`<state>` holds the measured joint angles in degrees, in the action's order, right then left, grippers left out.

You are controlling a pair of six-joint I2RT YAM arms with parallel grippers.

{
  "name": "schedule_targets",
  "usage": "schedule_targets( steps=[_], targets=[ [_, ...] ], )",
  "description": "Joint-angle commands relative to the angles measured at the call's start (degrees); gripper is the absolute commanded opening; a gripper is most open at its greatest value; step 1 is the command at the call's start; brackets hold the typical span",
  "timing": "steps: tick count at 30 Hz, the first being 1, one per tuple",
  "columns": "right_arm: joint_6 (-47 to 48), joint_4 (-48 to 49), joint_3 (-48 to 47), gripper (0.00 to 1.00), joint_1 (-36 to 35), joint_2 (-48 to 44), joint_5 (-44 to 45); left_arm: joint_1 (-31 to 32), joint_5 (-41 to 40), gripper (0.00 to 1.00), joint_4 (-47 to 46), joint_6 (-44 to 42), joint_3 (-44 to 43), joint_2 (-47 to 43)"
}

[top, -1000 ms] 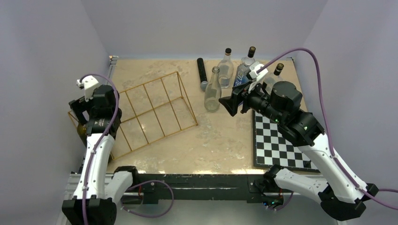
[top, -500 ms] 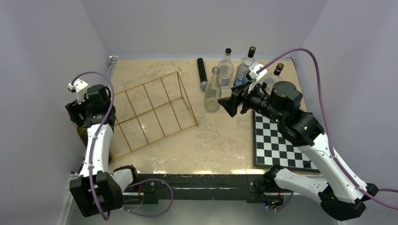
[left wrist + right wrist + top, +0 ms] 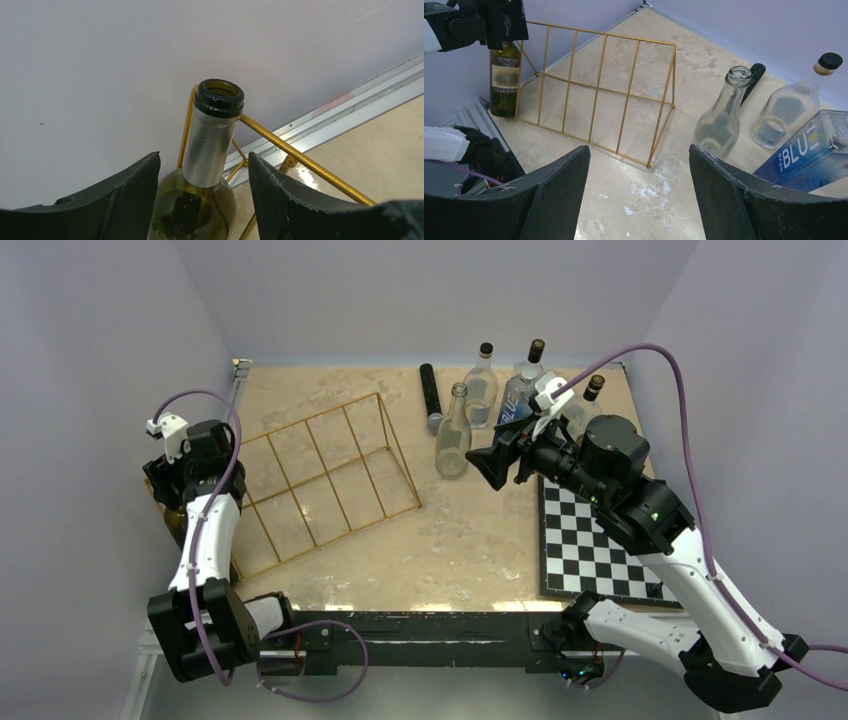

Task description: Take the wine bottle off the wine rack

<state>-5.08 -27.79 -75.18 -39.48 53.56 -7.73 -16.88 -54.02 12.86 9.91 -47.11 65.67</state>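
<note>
Hidden, overhead view: the left arm covered nearly all of the wine bottle (image 3: 504, 82); only a dark sliver showed by the bench's left edge.
Cut off, left wrist view: the bottle ended below its shoulder, so body and label were out of frame.
Hard to read: the bottle's cream label, seen from the right wrist, carried lettering too small to trust.
Wine bottle: upright near the left edge of the bench (image 3: 480, 550), at the left end of the wine rack (image 3: 595, 89).
In or beside the rack: gold wires crossed the bottle in both wrist views. I could not tell whether it stood inside the end bay or just outside it.
Bottle contents: mouth open, silver foil on the neck, greenish glass; fill level not readable.
Left pincer (image 3: 204, 157): fingers stood either side of the bottle's shoulder, close in. I could not tell whether they pressed on the glass.
Right pincer (image 3: 639, 148): fingers wide apart, nothing between them, raised over the bench's middle.
Clear bottle (image 3: 721, 115): upright, uncapped, looked see-through to the base.
Stoppered bottle (image 3: 794, 105): clear glass, dark stopper, towards the far edge.
Blue-lettered bottle (image 3: 809, 155): cut off at the frame's right side.
Chessboard (image 3: 600, 550): flat at the near-right corner, partly under the right arm.
</note>
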Motion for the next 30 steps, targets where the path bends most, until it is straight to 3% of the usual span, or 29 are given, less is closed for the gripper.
schedule_targets(
  steps=[1, 16, 24, 30],
  targets=[
    [0.5, 2.0, -0.6, 0.77, -0.2, -1.0, -0.2, -0.7, -0.5, 0.69, -2.3, 1.1, -1.5, 1.9],
    [1.7, 2.0, 0.4, 0.78, -0.2, -1.5, 0.8, -0.9, -1.6, 0.64, -3.0, -0.3, -3.3, 7.1],
    [1.9, 2.6, 0.7, 0.79, -0.2, -1.3, 0.8, -0.9, -0.8, 0.38, -3.0, 0.0, -2.5, 6.5],
    [2.0, 2.5, 0.8, 0.79, -0.2, -1.2, 0.9, -0.9, -0.4, 0.0, -2.1, 0.3, -2.3, 4.4]
  ],
)
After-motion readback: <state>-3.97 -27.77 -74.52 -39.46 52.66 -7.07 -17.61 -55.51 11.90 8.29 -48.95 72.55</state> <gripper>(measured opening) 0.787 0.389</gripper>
